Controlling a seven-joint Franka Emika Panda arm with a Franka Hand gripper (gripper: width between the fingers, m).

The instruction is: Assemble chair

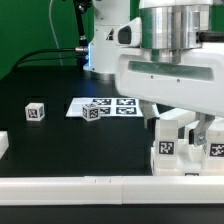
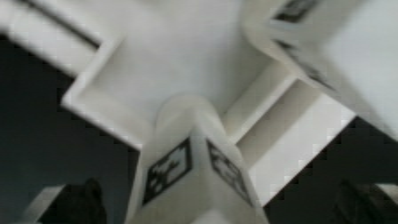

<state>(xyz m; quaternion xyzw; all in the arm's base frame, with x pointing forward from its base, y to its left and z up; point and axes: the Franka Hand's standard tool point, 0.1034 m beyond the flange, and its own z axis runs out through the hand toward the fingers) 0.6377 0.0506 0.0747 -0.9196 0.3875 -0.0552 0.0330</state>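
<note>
Hand point(image 2: 217, 208) released: dark fingers point(image 2: 71, 205) spread wide, with a gap on each side of the glossy white blocky plastic chair assembly point(image 2: 196, 90) standing between them. In the exterior view the assembly sits on the black worktop point(image 1: 60, 150) at the exterior view's right, near the long white border rail point(image 1: 100, 187). Small white tagged cube point(image 1: 36, 111) lies well apart. Second tagged cube point(image 1: 95, 110) is at the marker board point(image 1: 125, 104) edge.

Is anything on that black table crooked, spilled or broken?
One little white block sits turned at an angle at the edge of the marker board, crooked against its printed squares. Nothing looks spilled or broken.
</note>
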